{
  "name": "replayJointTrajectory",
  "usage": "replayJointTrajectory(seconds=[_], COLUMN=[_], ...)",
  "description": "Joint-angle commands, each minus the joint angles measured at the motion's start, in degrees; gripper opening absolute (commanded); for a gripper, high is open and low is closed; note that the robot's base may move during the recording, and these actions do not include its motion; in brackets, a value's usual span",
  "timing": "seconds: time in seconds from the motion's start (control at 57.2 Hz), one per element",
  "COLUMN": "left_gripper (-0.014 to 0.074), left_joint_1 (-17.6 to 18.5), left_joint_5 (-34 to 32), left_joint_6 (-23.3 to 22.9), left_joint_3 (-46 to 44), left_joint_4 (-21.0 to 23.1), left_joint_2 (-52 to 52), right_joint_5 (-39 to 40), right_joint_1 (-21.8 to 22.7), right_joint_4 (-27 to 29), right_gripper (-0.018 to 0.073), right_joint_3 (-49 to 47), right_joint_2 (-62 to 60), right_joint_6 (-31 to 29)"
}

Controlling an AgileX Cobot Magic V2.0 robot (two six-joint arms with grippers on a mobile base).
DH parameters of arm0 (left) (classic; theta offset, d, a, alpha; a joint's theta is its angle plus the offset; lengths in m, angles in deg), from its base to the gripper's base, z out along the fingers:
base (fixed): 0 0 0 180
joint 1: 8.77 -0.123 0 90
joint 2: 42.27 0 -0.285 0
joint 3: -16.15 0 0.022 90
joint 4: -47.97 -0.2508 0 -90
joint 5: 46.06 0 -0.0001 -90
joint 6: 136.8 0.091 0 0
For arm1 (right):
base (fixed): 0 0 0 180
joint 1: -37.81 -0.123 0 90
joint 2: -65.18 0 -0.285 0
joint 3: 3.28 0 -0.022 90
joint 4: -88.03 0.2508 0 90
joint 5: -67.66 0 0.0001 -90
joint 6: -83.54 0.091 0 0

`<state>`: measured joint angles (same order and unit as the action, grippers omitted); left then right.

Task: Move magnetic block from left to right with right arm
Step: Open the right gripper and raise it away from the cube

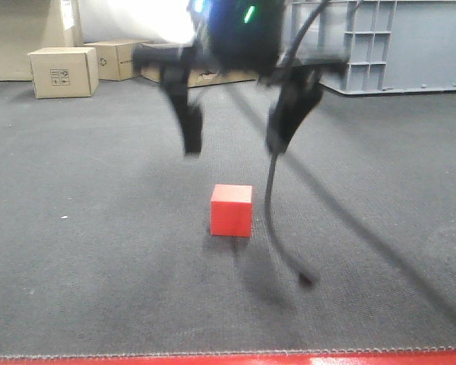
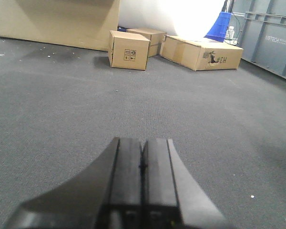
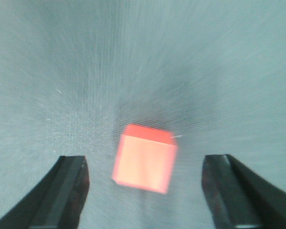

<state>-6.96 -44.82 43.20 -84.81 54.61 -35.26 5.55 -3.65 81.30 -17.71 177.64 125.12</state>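
The magnetic block (image 1: 231,211), a small bright-red cube, sits on the dark grey carpet in the middle of the front view. My right gripper (image 1: 234,146) hangs blurred above it, open, its two black fingers spread wider than the cube. In the right wrist view the magnetic block (image 3: 144,164) lies below and between the spread fingers of the right gripper (image 3: 145,160), touching neither. My left gripper (image 2: 143,140) is shut with nothing in it, held level well above bare carpet, and the cube is out of its view.
Cardboard boxes (image 1: 64,71) stand at the far left, and a grey plastic crate (image 1: 395,46) at the far right. A black cable (image 1: 277,228) dangles right of the cube. A red strip (image 1: 228,359) edges the near carpet. More boxes (image 2: 128,49) lie ahead of the left gripper.
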Motion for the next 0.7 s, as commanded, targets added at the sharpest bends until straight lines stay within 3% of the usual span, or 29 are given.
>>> replayJointTrajectory(seconds=[0.0,0.017,0.035,0.21,0.472,0.682], left_gripper=[-0.0126,-0.0126,-0.0126,-0.0126,-0.0126,-0.0126], left_joint_1=[0.25,0.25,0.25,0.25,0.25,0.25], left_joint_5=[-4.50,-4.50,-4.50,-4.50,-4.50,-4.50], left_joint_6=[0.00,0.00,0.00,0.00,0.00,0.00], left_joint_3=[0.44,0.44,0.44,0.44,0.44,0.44], left_joint_4=[0.20,0.20,0.20,0.20,0.20,0.20], left_joint_2=[-0.55,-0.55,-0.55,-0.55,-0.55,-0.55], right_joint_5=[3.85,6.47,7.09,15.60,33.48,50.72], right_joint_1=[0.90,1.61,1.98,7.02,21.72,34.22], right_joint_4=[-4.42,-5.01,-5.01,-4.29,6.06,8.17], right_gripper=[0.0486,0.0371,0.0327,0.0017,0.0020,0.0020], right_joint_3=[2.15,5.09,6.26,17.57,39.27,56.12], right_joint_2=[-8.16,-11.97,-13.27,-24.43,-41.30,-53.66], right_joint_6=[-2.08,-4.99,-5.77,-17.64,-39.31,-41.91])
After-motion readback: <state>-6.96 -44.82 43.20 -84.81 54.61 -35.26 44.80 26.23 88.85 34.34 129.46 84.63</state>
